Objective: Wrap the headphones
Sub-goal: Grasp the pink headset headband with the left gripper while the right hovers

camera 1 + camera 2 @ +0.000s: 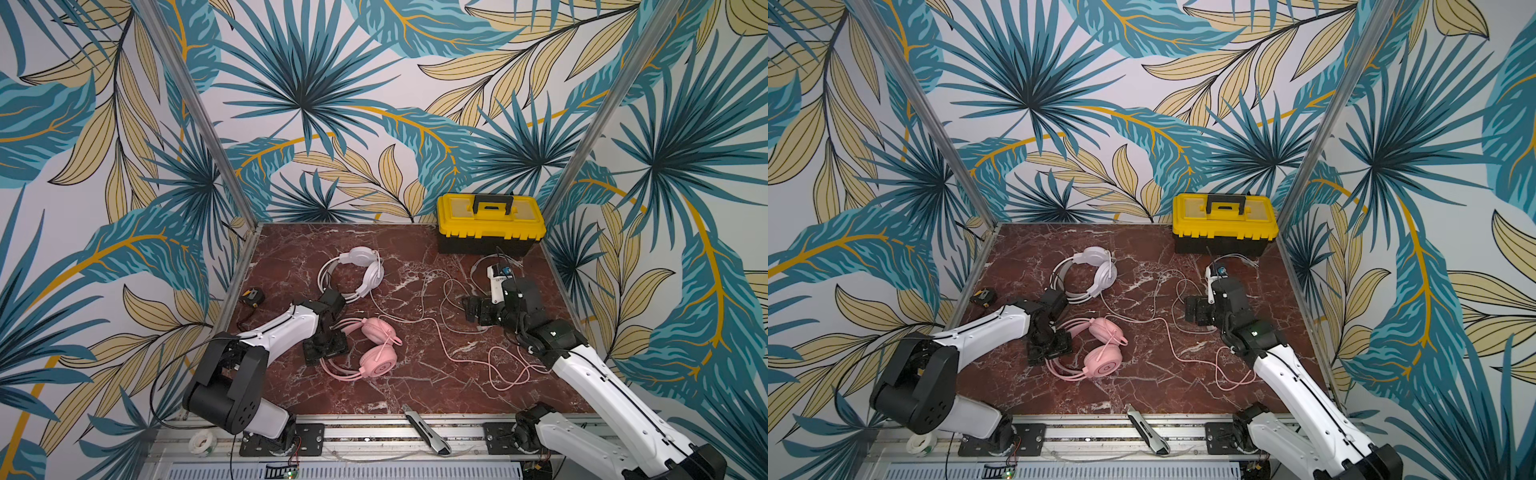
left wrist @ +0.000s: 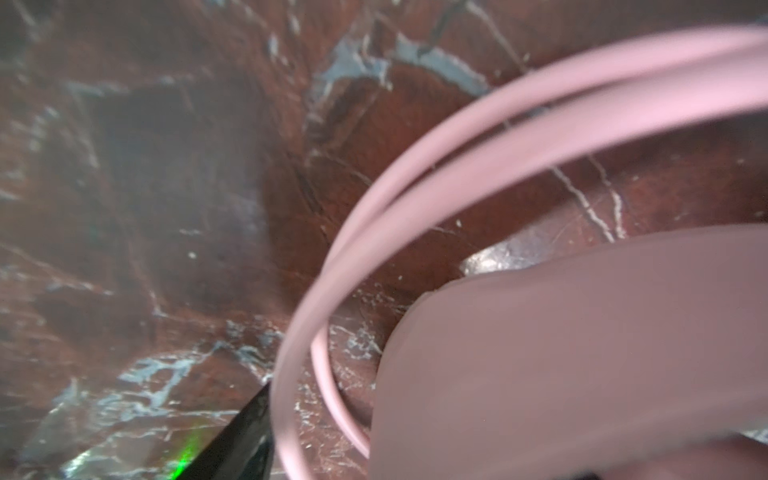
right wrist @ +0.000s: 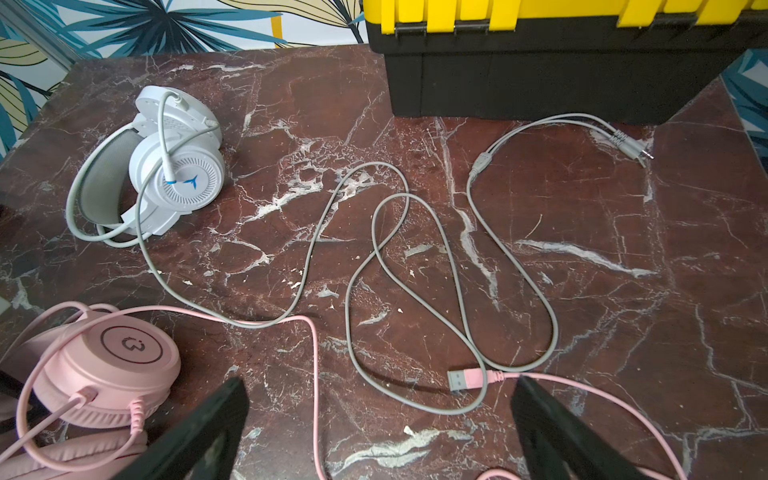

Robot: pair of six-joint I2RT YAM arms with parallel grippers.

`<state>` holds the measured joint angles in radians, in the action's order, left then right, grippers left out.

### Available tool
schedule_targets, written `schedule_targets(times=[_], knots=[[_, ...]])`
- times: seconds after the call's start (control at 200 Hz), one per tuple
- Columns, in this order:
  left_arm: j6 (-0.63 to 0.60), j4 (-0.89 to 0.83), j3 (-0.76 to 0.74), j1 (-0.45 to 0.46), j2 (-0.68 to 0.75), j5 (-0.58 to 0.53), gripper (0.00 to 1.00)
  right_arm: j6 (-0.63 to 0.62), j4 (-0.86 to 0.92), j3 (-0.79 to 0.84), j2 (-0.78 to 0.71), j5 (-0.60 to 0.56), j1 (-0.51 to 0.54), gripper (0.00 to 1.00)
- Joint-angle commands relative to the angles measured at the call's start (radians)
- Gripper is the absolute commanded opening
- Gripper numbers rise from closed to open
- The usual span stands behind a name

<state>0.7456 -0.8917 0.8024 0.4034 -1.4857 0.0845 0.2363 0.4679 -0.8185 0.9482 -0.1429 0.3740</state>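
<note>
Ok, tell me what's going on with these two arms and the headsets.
The left gripper is down at the headband of the pink headset; whether it actually grips it is not clear. The right gripper hangs open over the loose cables, close to the pink USB plug. The white headset lies untouched further back. The pink cable and the grey cable both sprawl unwound across the marble table, so no wrapping is done yet.

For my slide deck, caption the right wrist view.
Open right gripper facing the pink USB plug; grey cable loops toward the white over-ear headset.
</note>
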Motion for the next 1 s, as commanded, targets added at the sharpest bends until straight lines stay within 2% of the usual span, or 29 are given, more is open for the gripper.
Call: schedule_targets(times=[0.0,0.28,0.325,0.471,0.746,0.781,0.991], knots=[[0.073,0.005,-0.037,0.032,0.001,-0.048,0.74,0.012,-0.011,0.026,-0.015,-0.025,0.006,1.0],[0.115,0.003,-0.037,0.041,0.033,-0.135,0.66,0.009,-0.007,0.019,-0.035,-0.032,0.007,1.0],[0.116,0.004,-0.036,0.041,0.035,-0.176,0.64,0.011,-0.008,0.019,-0.042,-0.028,0.006,1.0],[0.113,0.005,-0.026,0.041,0.013,-0.184,0.56,0.014,-0.003,0.03,-0.059,-0.032,0.006,1.0],[0.127,0.011,-0.026,0.043,0.013,-0.149,0.55,0.005,-0.001,0.033,-0.054,-0.038,0.007,1.0],[0.126,0.011,-0.027,0.044,0.013,-0.114,0.56,0.005,-0.006,0.033,-0.05,-0.038,0.007,1.0],[0.125,0.007,-0.031,0.049,0.011,-0.05,0.65,-0.001,-0.014,0.011,-0.011,-0.016,0.007,1.0]])
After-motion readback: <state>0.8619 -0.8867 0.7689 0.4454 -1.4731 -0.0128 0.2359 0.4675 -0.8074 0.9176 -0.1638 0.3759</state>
